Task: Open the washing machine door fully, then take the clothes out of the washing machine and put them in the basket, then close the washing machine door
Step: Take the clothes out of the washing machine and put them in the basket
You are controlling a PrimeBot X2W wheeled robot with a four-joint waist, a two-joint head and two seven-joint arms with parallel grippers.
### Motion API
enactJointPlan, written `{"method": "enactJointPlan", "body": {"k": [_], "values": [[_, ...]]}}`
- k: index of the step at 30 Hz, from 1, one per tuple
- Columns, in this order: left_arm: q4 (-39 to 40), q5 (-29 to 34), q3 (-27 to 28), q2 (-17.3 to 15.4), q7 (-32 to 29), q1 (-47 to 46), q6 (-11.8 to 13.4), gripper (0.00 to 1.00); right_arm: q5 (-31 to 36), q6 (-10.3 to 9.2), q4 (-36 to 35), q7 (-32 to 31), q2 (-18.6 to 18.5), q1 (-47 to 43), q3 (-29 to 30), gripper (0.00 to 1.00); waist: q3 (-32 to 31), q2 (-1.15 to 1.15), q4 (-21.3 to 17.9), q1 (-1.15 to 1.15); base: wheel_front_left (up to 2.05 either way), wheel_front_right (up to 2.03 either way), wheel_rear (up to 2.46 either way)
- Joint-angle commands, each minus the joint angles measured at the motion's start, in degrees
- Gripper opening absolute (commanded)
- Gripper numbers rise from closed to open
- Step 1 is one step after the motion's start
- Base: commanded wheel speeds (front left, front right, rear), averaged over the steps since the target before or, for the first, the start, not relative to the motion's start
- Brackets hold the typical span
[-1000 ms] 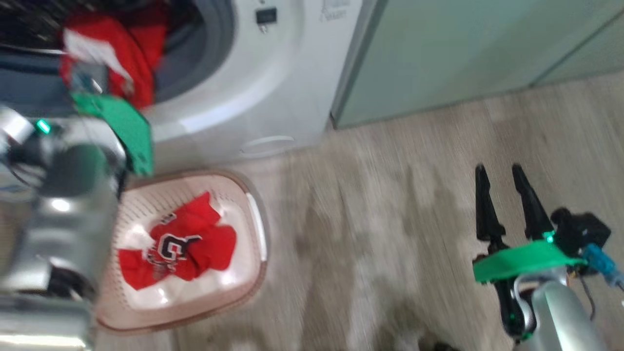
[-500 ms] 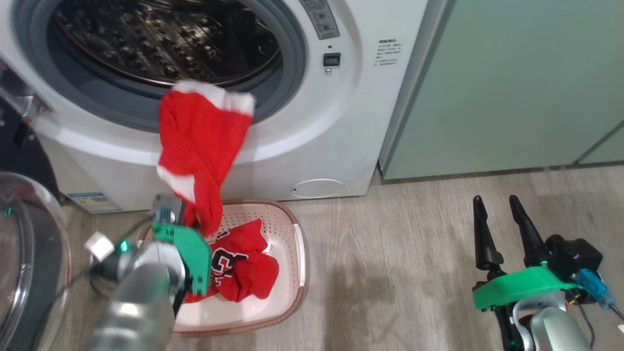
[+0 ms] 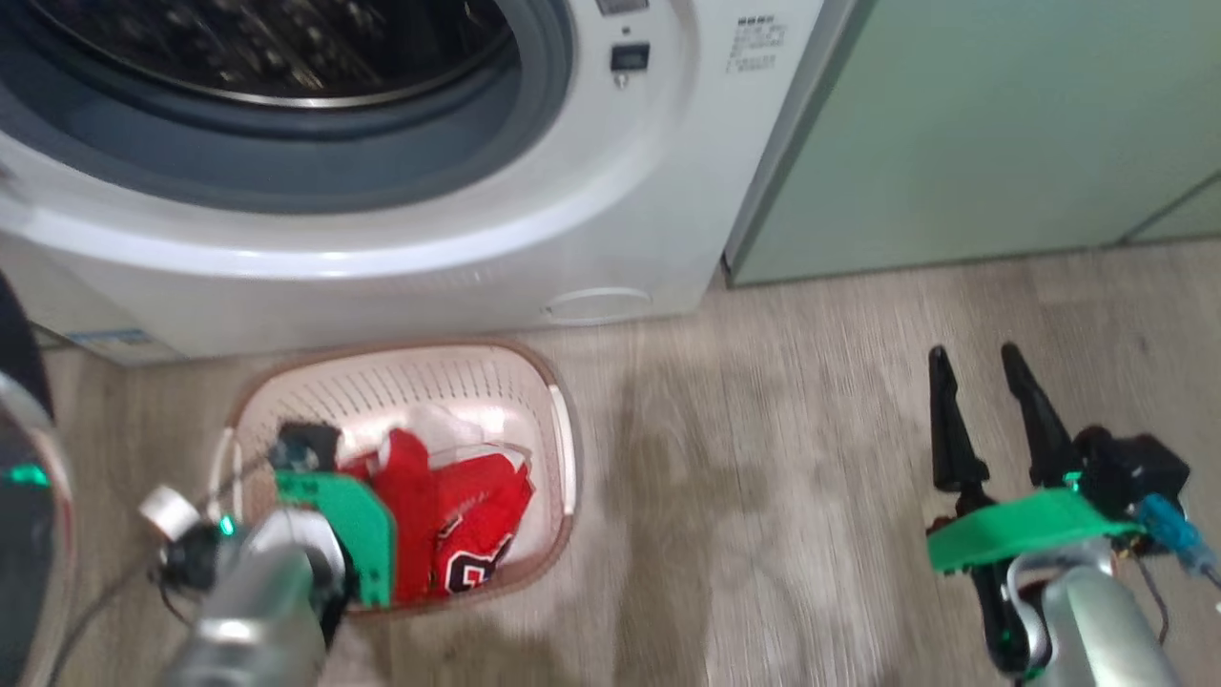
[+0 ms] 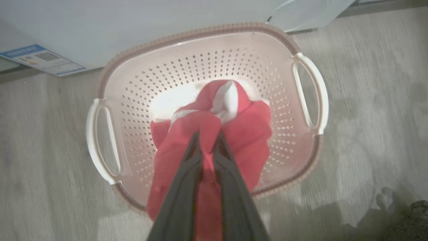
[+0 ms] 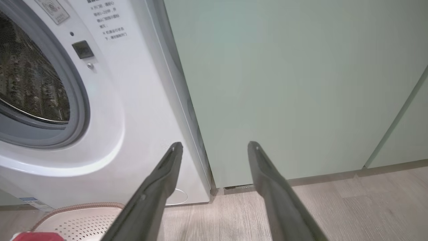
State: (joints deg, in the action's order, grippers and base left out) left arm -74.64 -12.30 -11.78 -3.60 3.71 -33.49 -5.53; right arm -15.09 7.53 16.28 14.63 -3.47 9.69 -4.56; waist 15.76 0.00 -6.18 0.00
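The white washing machine [image 3: 591, 191] stands with its steel drum [image 3: 267, 48] exposed. Its door [image 3: 21, 534] hangs open at the far left edge of the head view. On the floor in front sits the cream basket [image 3: 548, 420] with red clothes [image 3: 477, 515] in it. In the left wrist view my left gripper [image 4: 207, 135] is shut on a fold of the red clothes [image 4: 247, 134], low over the basket [image 4: 311, 100]. My right gripper [image 3: 987, 377] hovers open and holds nothing above the floor at the right; its fingers [image 5: 167, 174] point at the washer's lower right corner.
Pale green cabinets [image 3: 954, 124] adjoin the washing machine's right side. A small round white service flap [image 3: 596, 303] sits low on the washer front. Wood-look floor [image 3: 763, 458] stretches between the basket and my right arm.
The head camera has shifted. My left gripper has brought the red garment down from in front of the drum opening into the basket. The right gripper has stayed open in place.
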Motion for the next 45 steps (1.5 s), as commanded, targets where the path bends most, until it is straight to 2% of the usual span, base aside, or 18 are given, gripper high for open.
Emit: {"method": "enactJointPlan", "body": {"k": [1,3,12,17,22,23,24,26,34,39,45], "values": [[1.03,-0.47,1.70,-2.29,1.01,-3.02,0.22,0.00,0.57,-0.04,-2.09,0.37,-0.49,1.78,-0.91,1.00,3.02,0.00,-1.18,0.00,0.00,0.00,0.00],[1.07,-1.03,2.07,-3.10,1.44,-5.94,0.37,0.00,0.76,-0.04,-2.58,0.37,-0.44,3.10,-0.70,1.00,6.59,0.00,-1.71,0.00,0.00,0.00,0.00],[0.81,-2.90,3.13,-5.28,-0.67,-9.92,0.94,0.00,0.90,-0.04,-3.84,0.37,-0.03,7.32,-1.11,1.00,14.69,0.00,-4.35,0.00,0.00,0.00,0.00],[0.73,-4.54,4.09,-5.34,-3.38,-9.68,1.45,0.00,1.00,-0.04,-4.36,0.37,0.17,8.86,-0.94,1.00,17.70,0.00,-5.12,0.00,0.00,0.00,0.00],[0.70,-5.31,4.34,-5.23,-2.20,-9.28,2.03,0.00,1.23,-0.04,-4.55,0.37,0.30,9.48,-0.47,1.00,18.69,0.00,-5.03,0.00,0.00,0.00,0.00],[0.70,-5.41,4.35,-5.07,-1.28,-9.12,2.11,0.12,1.30,-0.04,-4.40,0.37,0.31,9.48,-0.38,1.00,18.46,0.00,-4.89,0.00,0.00,0.00,0.00],[0.70,-5.45,4.27,-4.90,-0.80,-8.79,2.21,0.37,1.39,-0.04,-4.17,0.37,0.32,9.47,-0.31,1.00,18.09,0.00,-4.73,0.00,0.00,0.00,0.00],[0.69,-5.71,4.28,-4.49,0.49,-7.96,2.32,1.00,1.48,-0.04,-3.81,0.37,0.32,9.36,-0.23,1.00,16.83,0.00,-4.32,0.00,0.00,0.00,0.00],[0.69,-7.36,4.80,-3.04,8.54,-5.46,0.63,1.00,1.30,-0.04,-2.48,0.37,-0.02,7.11,-0.47,1.00,9.15,0.00,-1.89,0.00,0.00,0.00,0.00],[2.25,-8.82,5.50,-2.57,11.04,-2.99,-0.92,1.00,0.81,-0.04,-1.61,0.37,0.04,5.02,-1.04,1.00,2.45,0.00,-0.37,0.00,0.00,0.00,0.00],[15.11,-8.94,8.17,-3.99,11.26,2.83,-1.61,1.00,0.28,-0.04,-1.27,0.37,0.17,1.73,-1.29,1.00,-4.32,0.00,1.12,0.00,0.00,0.00,0.00]]}}
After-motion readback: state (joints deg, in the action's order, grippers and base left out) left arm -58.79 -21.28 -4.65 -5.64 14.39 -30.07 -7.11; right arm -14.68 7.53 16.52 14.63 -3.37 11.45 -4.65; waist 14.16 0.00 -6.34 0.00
